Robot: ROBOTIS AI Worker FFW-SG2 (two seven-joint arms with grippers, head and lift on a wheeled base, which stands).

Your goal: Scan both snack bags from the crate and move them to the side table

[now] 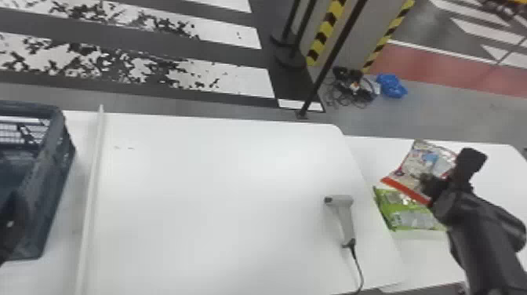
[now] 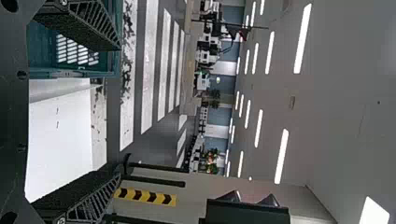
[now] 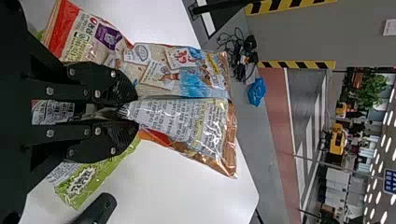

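Over the side table (image 1: 423, 257) at the right, my right gripper (image 1: 428, 181) is shut on the red-edged snack bag (image 1: 421, 162). Seen from the right wrist, the gripper (image 3: 127, 111) pinches a fold in the middle of that bag (image 3: 182, 119). The green snack bag (image 1: 411, 215) lies flat on the side table, partly covered by the held bag and the arm. At the left edge, my left gripper (image 1: 13, 225) is by the crate (image 1: 53, 168); in the left wrist view the gripper (image 2: 88, 114) stands wide open, nothing between its fingers.
A grey handheld scanner (image 1: 345, 219) with a cable lies near the right side of the main white table (image 1: 215, 196). A raised white strip (image 1: 92, 184) runs between crate and scanner. Behind the tables stands a dark pole (image 1: 333, 59).
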